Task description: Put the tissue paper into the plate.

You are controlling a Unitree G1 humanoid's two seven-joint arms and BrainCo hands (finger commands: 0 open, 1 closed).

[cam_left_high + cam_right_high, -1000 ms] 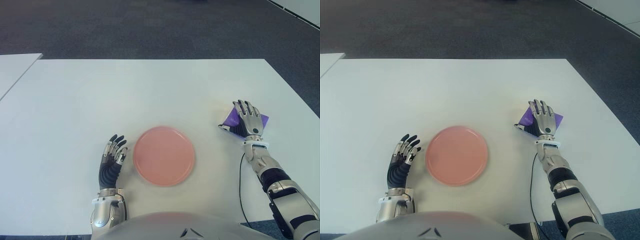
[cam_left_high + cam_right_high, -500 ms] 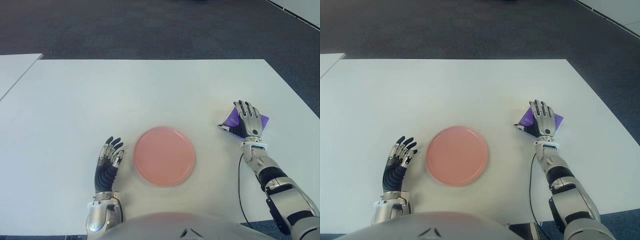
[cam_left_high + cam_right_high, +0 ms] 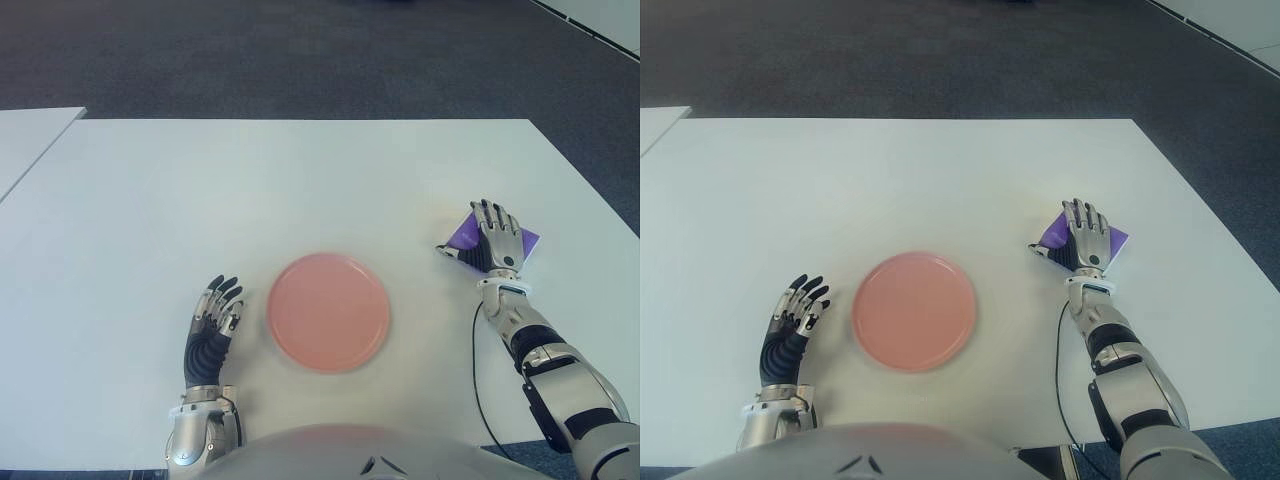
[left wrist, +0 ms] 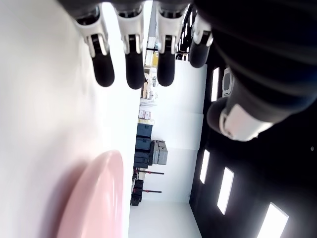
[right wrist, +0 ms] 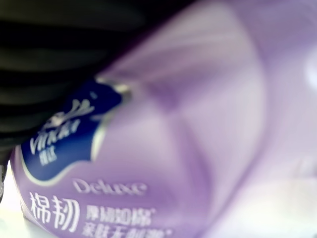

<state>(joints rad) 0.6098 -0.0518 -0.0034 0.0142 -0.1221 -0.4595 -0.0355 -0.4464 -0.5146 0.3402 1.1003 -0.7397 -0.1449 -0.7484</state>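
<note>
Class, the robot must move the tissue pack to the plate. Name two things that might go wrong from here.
The right hand lies flat over the purple tissue pack, so it may slide instead of lifting. The pink plate is shallow, so a dropped pack could overhang its rim.

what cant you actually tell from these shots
- Whether the right hand grips the tissue pack: in both eye views the hand covers most of it, hiding the palm side; the right wrist view shows only blurred purple wrapper.
- The pack's full outline: hidden under that hand.
- The plate in the left wrist view: cut off by the edge, beside the open left hand.
</note>
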